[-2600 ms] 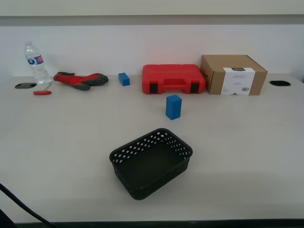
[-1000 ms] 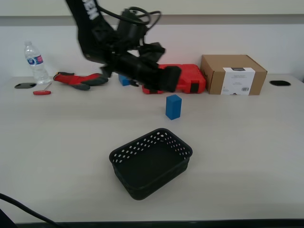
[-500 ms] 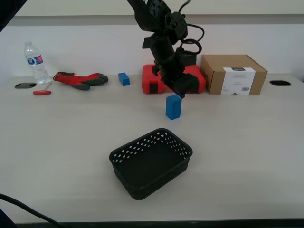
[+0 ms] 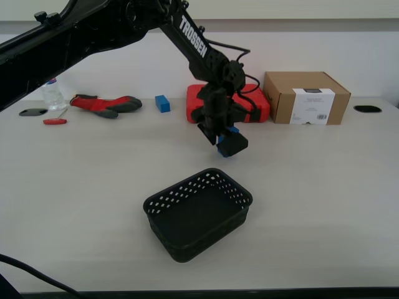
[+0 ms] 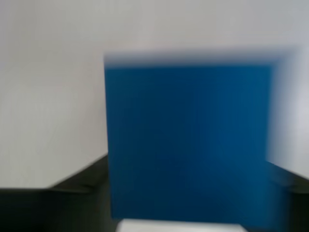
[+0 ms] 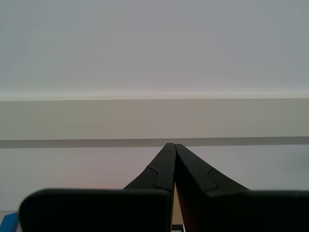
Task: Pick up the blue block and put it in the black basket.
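Down at the blue block (image 4: 232,130), my first tool (image 4: 225,140) hangs from the long black arm that reaches in from the exterior view's upper left. Its dark fingers cover most of the block, with only slivers of blue showing between them; whether they press on the block or merely flank it I cannot tell. In the first wrist view the blue block (image 5: 188,145) fills the middle of the picture, blurred, with dark finger parts on both sides of it. The block sits on the pale counter (image 4: 324,187), just in front of the red tool case (image 4: 249,99) and beyond the black basket (image 4: 198,213), apart from it. The basket holds nothing that I can see. My second tool (image 6: 173,166) appears only in its own wrist view, fingers pressed together with nothing between them, pointing at a pale wall. Along the back of the counter lie a small blue cube (image 4: 163,103), a red and grey glove (image 4: 106,104), a water bottle (image 4: 55,92) and a cardboard box (image 4: 305,97)
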Controlling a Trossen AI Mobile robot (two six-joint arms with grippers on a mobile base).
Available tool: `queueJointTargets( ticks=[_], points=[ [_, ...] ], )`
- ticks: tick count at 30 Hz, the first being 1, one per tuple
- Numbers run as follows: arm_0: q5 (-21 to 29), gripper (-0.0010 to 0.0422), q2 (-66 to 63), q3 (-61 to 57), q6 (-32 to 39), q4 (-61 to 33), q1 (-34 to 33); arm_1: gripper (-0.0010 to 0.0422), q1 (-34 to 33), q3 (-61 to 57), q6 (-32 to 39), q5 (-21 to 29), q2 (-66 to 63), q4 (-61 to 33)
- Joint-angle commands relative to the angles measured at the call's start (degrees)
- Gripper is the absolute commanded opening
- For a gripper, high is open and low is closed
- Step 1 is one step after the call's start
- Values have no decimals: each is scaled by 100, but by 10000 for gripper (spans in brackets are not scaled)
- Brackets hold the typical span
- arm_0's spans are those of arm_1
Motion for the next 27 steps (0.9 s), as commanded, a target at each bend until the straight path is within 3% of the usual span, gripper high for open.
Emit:
queueJointTargets(
  ticks=[1,4,9,14,18,20,24,27],
  points=[
    [0,0,0,7,2,22,2,112,15,262,9,275,-203,-122],
    [0,0,0,7,2,17,2,-9,46,310,192,765,-490,-105],
    [0,0,0,7,0,20,2,-2,59,310,190,848,-730,-315],
    [0,0,0,7,0,20,2,-2,57,190,507,857,-1266,-2068],
    [0,0,0,7,0,20,2,-2,66,-841,483,1088,-2048,-2885],
    [0,0,0,7,0,17,2,-2,42,-1687,479,1294,-2496,-2736],
    [0,0,0,7,0,22,2,-2,-103,-3882,195,1384,-3506,-1290],
    [0,0,0,7,0,17,2,-1,-227,-4957,20,1888,-3869,-267]
  ],
)
